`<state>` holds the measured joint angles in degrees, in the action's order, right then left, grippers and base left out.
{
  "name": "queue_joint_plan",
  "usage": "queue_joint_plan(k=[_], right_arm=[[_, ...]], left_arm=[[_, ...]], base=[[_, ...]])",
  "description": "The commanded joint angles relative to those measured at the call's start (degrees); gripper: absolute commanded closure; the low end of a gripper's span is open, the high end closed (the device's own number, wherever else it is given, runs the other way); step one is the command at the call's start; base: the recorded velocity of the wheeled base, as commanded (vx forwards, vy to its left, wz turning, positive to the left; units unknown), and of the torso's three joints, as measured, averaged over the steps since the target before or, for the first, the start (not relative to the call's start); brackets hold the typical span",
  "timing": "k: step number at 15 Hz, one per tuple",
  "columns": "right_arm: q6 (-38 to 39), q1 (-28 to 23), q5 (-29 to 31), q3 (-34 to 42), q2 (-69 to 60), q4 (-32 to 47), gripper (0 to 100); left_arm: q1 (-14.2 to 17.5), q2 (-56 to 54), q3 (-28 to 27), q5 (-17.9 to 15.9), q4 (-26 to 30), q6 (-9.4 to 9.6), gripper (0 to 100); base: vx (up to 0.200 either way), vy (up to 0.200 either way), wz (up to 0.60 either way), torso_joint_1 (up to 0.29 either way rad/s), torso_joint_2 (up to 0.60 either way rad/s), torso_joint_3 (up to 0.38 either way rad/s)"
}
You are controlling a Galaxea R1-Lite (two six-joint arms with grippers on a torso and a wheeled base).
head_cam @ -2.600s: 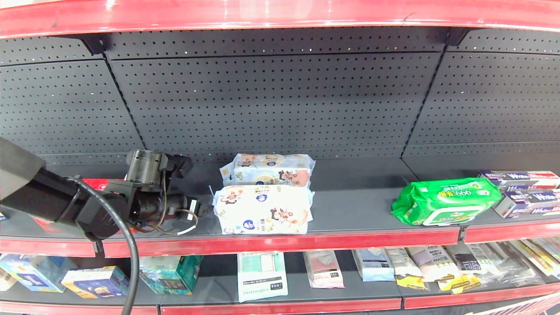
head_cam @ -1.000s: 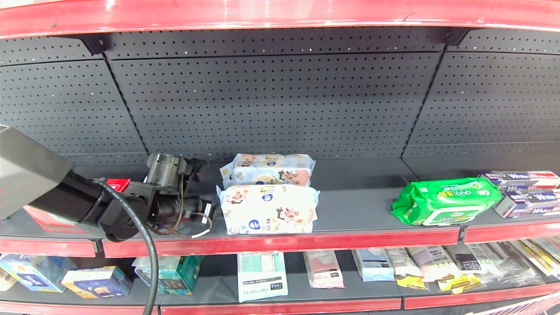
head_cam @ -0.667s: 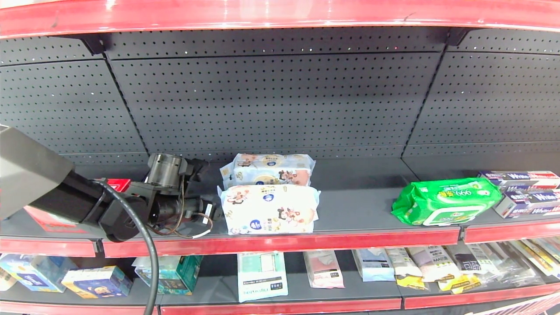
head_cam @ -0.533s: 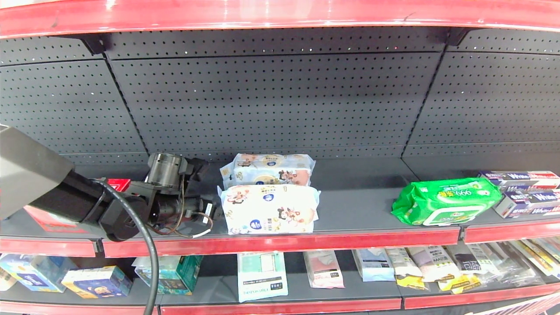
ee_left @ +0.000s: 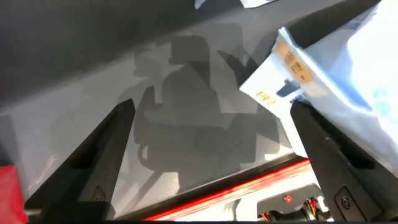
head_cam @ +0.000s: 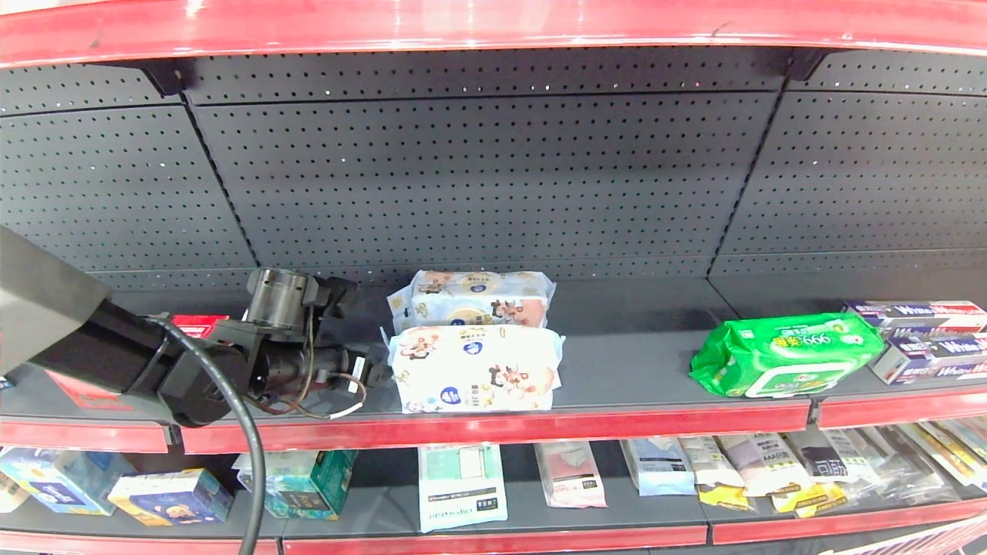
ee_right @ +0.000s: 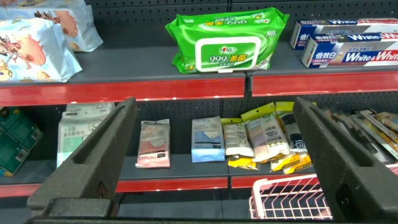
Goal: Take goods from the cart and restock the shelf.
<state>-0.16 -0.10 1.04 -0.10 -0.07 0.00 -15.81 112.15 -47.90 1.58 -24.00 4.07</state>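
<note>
Two white cartoon-print wipe packs lie on the grey shelf (head_cam: 632, 362), the front pack (head_cam: 472, 378) at the red lip and the back pack (head_cam: 474, 299) behind it. My left gripper (head_cam: 378, 367) rests low on the shelf just left of the front pack. In the left wrist view this gripper (ee_left: 212, 107) is open over bare shelf, with the front pack's (ee_left: 348, 68) end beside one finger (ee_left: 323, 149) and nothing held. My right gripper (ee_right: 216, 102) is open and empty, back from the shelf front.
A green wipes pack (head_cam: 783, 353) and toothpaste boxes (head_cam: 925, 335) sit at the shelf's right. A red box (head_cam: 197, 324) lies behind my left arm. The lower shelf holds several small packets. A pink basket (ee_right: 292, 199) shows below the right gripper.
The left arm slid right and pushed the front pack a little to the right, then drew back slightly to the left. The pack stays where it was pushed.
</note>
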Motion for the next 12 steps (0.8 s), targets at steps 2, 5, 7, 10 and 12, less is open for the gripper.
queue_joint_plan(k=[2,5,7,10,12], right_arm=[[0.0,0.0,-0.1,0.0,0.1,-0.1,0],[0.0,0.0,0.0,0.0,0.1,0.0,0],[0.0,0.0,-0.1,0.0,0.1,0.0,0],[0.0,0.0,0.0,0.0,0.1,-0.1,0],[0.0,0.0,0.0,0.0,0.1,-0.1,0]], left_arm=[[4.6,-9.3,5.3,0.0,0.8,0.15,0],[7.4,-20.9,9.0,-0.1,4.1,0.23,0],[9.0,-32.0,13.3,-0.2,8.4,0.23,0],[12.3,-49.2,23.1,-0.5,10.3,1.11,0],[12.6,-60.6,30.2,-1.3,10.3,1.64,0]], base=[[0.0,0.0,0.0,0.0,0.0,0.0],[0.0,0.0,0.0,0.0,0.0,0.0],[0.0,0.0,0.0,0.0,0.0,0.0],[0.0,0.0,0.0,0.0,0.0,0.0],[0.0,0.0,0.0,0.0,0.0,0.0]])
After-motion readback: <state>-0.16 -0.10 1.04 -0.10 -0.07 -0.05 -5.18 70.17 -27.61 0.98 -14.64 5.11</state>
